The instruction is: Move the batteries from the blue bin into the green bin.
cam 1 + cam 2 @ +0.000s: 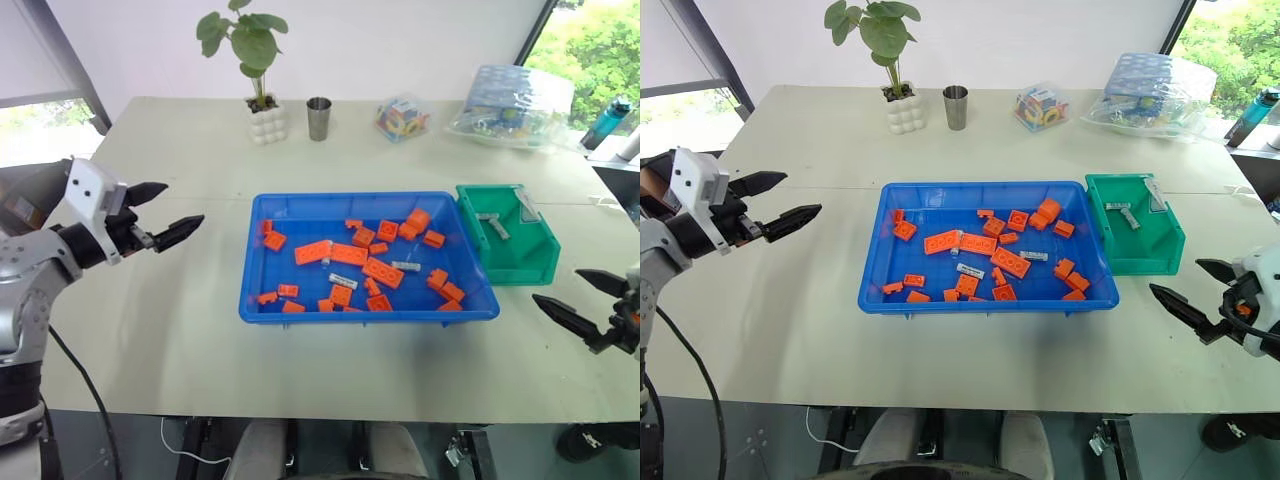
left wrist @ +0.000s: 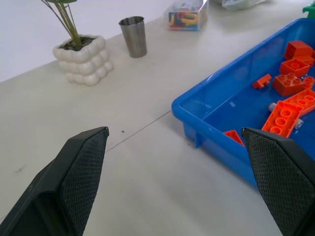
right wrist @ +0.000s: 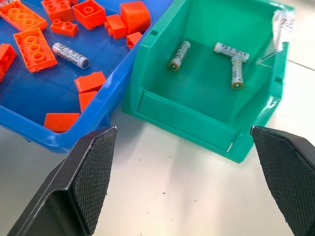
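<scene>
Both grippers, left [image 1: 168, 212] and right [image 1: 1200, 290], hang spread and empty off the near corners of the blue bin [image 1: 300, 312], where batteries [image 1: 343, 281] remain among orange bricks [image 1: 349, 254]; three already lie in the green bin [image 3: 187, 105] touching its right side.

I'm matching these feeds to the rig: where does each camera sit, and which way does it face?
Left and right eye views: on the head, looking down over the table at the blue bin; both arms show.
Left wrist view: past the open left gripper toward the bin's corner, plant pot and steel cup.
Right wrist view: past the open right gripper into the green bin, three batteries inside.
All share the blue bin.
</scene>
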`<state>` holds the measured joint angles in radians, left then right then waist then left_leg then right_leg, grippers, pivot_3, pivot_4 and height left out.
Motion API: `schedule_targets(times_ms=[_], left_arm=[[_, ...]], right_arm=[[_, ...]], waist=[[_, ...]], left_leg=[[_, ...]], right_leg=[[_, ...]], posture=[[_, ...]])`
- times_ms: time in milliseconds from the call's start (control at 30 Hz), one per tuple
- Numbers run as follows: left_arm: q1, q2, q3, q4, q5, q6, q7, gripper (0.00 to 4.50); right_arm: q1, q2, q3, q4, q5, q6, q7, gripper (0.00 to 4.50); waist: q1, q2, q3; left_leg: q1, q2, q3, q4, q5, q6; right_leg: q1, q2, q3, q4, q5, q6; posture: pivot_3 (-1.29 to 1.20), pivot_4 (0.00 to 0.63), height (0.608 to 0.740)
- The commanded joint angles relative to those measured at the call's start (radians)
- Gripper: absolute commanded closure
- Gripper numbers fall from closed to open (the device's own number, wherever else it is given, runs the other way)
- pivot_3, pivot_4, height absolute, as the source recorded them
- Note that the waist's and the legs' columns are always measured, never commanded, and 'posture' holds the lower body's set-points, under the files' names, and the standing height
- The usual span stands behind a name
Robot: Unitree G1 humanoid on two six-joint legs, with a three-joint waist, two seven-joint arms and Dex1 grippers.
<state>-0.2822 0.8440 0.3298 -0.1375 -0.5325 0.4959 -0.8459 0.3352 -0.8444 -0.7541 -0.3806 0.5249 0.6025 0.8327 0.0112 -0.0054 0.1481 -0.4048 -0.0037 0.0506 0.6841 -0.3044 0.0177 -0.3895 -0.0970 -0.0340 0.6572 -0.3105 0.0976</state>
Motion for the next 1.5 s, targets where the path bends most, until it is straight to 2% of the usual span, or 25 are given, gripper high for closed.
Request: schedule_targets(times_ms=[33,367,567,733,833,900,1033,1100,1200,1267,1367,1500], left_arm=[[-0.020,0.005,0.014,-0.008,-0.003,-0.018,-0.005,0.00],[-0.025,0.006,0.028,-0.006,-0.054,0.044,-0.023,0.00],[-0.003,0.010,0.017,-0.027,-0.030,0.021,-0.025,0.00],[-0.010,-0.005,0.014,-0.049,-0.042,0.018,-0.027,0.00],[-0.002,-0.005,0.018,-0.080,-0.077,0.045,-0.045,0.00],[0.005,0.009,0.011,-0.104,-0.101,0.060,-0.078,0.00],[-0.011,0.050,-0.015,-0.125,-0.124,0.076,-0.155,0.00],[-0.024,0.071,-0.026,-0.131,-0.136,0.087,-0.189,0.00],[-0.035,0.104,-0.040,-0.143,-0.149,0.089,-0.247,0.00],[-0.042,0.116,-0.050,-0.147,-0.146,0.085,-0.265,0.00],[-0.034,0.126,-0.046,-0.162,-0.146,0.082,-0.277,0.00],[-0.006,0.119,-0.029,-0.200,-0.156,0.094,-0.255,0.00]], right_arm=[[-0.011,-0.008,-0.025,-0.030,0.009,-0.001,-0.008,0.04],[-0.033,-0.011,-0.019,-0.027,0.038,0.025,0.006,0.04],[-0.036,-0.026,-0.005,-0.021,0.003,0.009,0.001,0.04],[-0.093,-0.089,0.023,0.016,0.001,0.002,0.040,0.04],[-0.182,-0.155,0.065,0.042,0.023,0.003,0.085,0.04],[-0.283,-0.210,0.148,0.064,0.029,-0.012,0.127,0.04],[-0.600,-0.254,0.424,0.113,0.022,-0.034,0.217,0.04],[-0.765,-0.219,0.559,0.152,0.006,-0.037,0.267,0.04],[-1.006,-0.086,0.782,0.246,-0.055,-0.042,0.335,0.04],[-1.098,-0.008,0.889,0.302,-0.101,-0.074,0.378,0.04],[-1.245,0.170,1.066,0.477,-0.224,-0.148,0.411,0.04],[-1.399,0.372,1.206,0.758,-0.375,-0.248,0.404,0.04]], waist=[[0.000,0.000,0.000],[0.000,0.000,0.000],[0.001,0.000,0.000],[0.000,0.000,0.000],[-0.003,0.000,0.000],[-0.010,0.000,0.000],[-0.023,0.000,0.001],[-0.026,0.000,0.001],[-0.029,0.000,0.002],[-0.029,-0.001,0.002],[-0.030,-0.001,0.002],[-0.030,-0.001,0.002]], left_leg=[[0.000,0.000,0.000,0.000,0.000,0.000],[0.000,0.000,0.000,0.000,0.000,0.000],[0.000,0.000,0.000,0.000,0.000,0.000],[0.000,0.000,0.000,0.000,0.000,0.000],[0.000,0.000,0.000,0.000,0.000,0.000],[0.000,0.000,0.001,0.000,0.001,-0.001],[0.000,0.000,0.000,0.000,0.001,-0.002],[0.000,0.000,0.000,0.000,0.001,-0.002],[-0.001,0.000,0.000,0.000,0.002,-0.002],[-0.001,0.000,0.000,0.001,0.002,-0.003],[-0.003,-0.001,0.000,0.001,0.002,-0.003],[-0.005,-0.001,0.001,0.002,0.002,-0.003]], right_leg=[[0.000,0.000,0.000,0.000,0.000,0.000],[0.000,0.000,0.000,0.000,0.000,0.000],[0.000,0.000,0.000,0.000,0.000,0.000],[0.000,0.000,0.000,0.000,0.000,0.000],[0.000,0.000,0.000,0.000,0.000,0.000],[0.000,0.000,0.000,0.000,0.000,0.000],[-0.001,0.000,0.000,0.000,0.000,0.000],[-0.001,0.001,0.000,0.000,0.000,0.000],[-0.002,0.001,0.000,0.000,0.000,0.000],[-0.003,0.001,0.000,0.001,0.000,0.000],[-0.006,0.000,0.000,0.004,0.000,0.000],[-0.009,0.000,0.000,0.008,0.000,0.000]], posture=[[0.00,0.150,0.716],[0.00,0.150,0.716],[0.00,0.150,0.716],[0.00,0.150,0.716],[0.00,0.150,0.716],[0.00,0.150,0.716],[0.00,0.150,0.716],[0.00,0.150,0.716],[0.00,0.150,0.716],[0.00,0.150,0.716],[0.00,0.150,0.716],[0.00,0.150,0.716]])
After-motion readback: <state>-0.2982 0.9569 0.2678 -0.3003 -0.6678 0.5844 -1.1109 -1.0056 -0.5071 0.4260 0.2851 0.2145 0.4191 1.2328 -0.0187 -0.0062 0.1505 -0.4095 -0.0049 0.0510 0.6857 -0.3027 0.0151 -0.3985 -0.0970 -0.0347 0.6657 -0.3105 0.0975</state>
